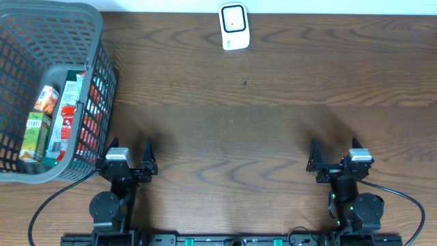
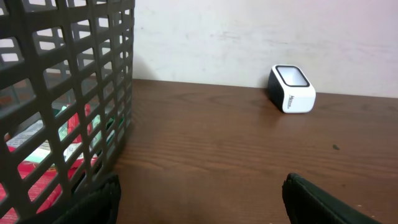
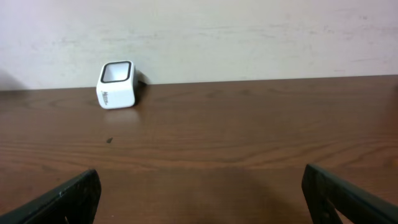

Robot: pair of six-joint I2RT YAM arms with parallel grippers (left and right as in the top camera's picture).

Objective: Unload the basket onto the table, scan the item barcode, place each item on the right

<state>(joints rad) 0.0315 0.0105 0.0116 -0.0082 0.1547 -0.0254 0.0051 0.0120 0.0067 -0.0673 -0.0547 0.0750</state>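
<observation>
Well, from above, the whole brown table can be seen at once. The grey basket stands at about ten o'clock. Inside it lie the packets to be scanned: a green and yellow carton, a red and white packet and a small orange one. A barcode can be made out on the green and yellow carton. The white scanner sits at twelve o'clock, at the far edge of the table.

The left gripper rests at seven o'clock, just beside the near corner of the basket. Its two fingers are spread wide and have nothing between them. The right gripper rests at five o'clock, well apart from everything. It is also spread wide and empty.

The wrist views show more plainly the pale wall behind the table and the sloping dark window of the scanner. The left wrist view has the basket wall close at nine o'clock, with red and green wrapping showing through the mesh, and the scanner at one o'clock. The right wrist view shows the scanner at eleven o'clock. In both wrist views some print on the side of the scanner is too small to read.
</observation>
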